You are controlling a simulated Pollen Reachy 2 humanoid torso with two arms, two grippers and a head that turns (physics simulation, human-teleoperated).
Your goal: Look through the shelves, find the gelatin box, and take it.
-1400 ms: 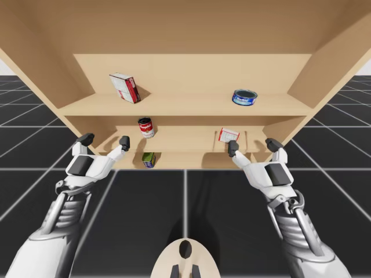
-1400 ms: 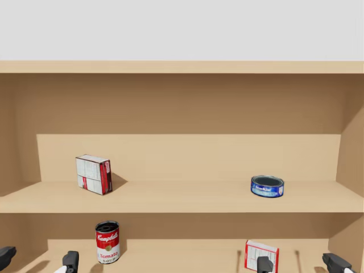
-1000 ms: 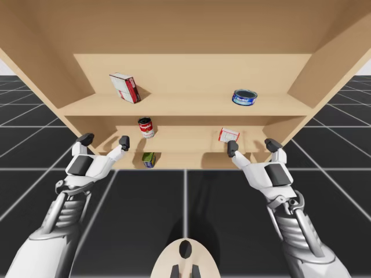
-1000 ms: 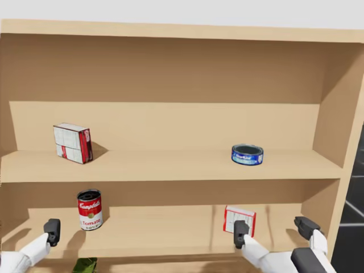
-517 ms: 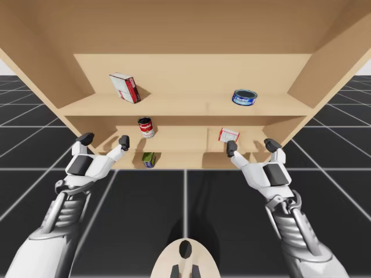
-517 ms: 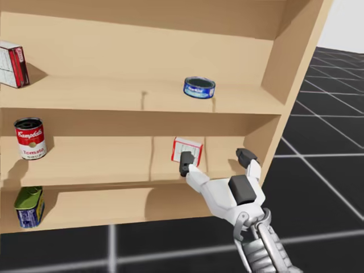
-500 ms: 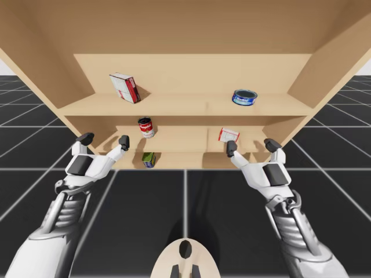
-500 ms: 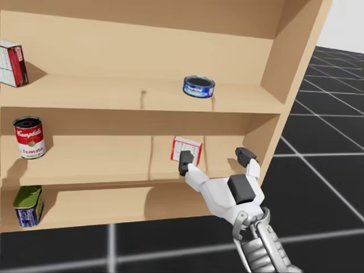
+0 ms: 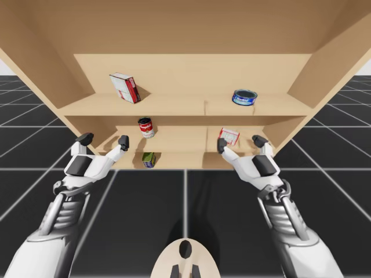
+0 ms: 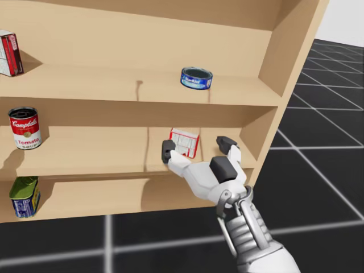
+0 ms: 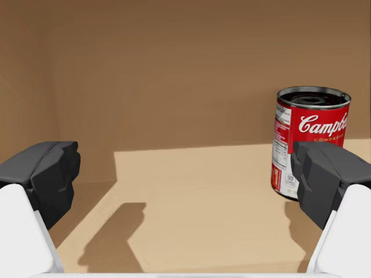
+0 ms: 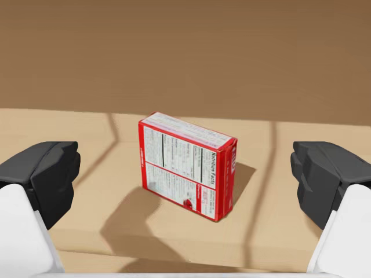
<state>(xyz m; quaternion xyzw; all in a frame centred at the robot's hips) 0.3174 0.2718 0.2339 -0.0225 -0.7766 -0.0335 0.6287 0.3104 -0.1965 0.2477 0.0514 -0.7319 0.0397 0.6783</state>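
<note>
A small red-and-white box (image 9: 228, 136) (image 10: 185, 143) stands upright on the middle shelf, right of centre. My right gripper (image 9: 239, 142) (image 10: 197, 147) is open at that shelf's front edge. In the right wrist view the box (image 12: 186, 172) stands just ahead of the right gripper (image 12: 185, 176), centred between the spread fingers (image 12: 40, 179) and touching neither. My left gripper (image 9: 104, 139) (image 11: 185, 179) is open at the left end of the same shelf. A red-and-white soup can (image 11: 307, 142) stands ahead of it, beyond one finger.
A larger red-and-white box (image 9: 124, 87) (image 10: 8, 52) and a flat blue can (image 9: 244, 97) (image 10: 196, 78) are on the top shelf (image 9: 185, 110). The soup can (image 9: 146, 127) (image 10: 24, 128) is mid-left. A green-and-blue can (image 9: 149, 160) (image 10: 24, 197) sits on the bottom shelf. The shelf's side wall (image 10: 284, 74) is close to my right arm.
My head has turned right and down towards the right arm. My right gripper has moved left and forward, so the small box now sits centred before it. The left arm has not moved.
</note>
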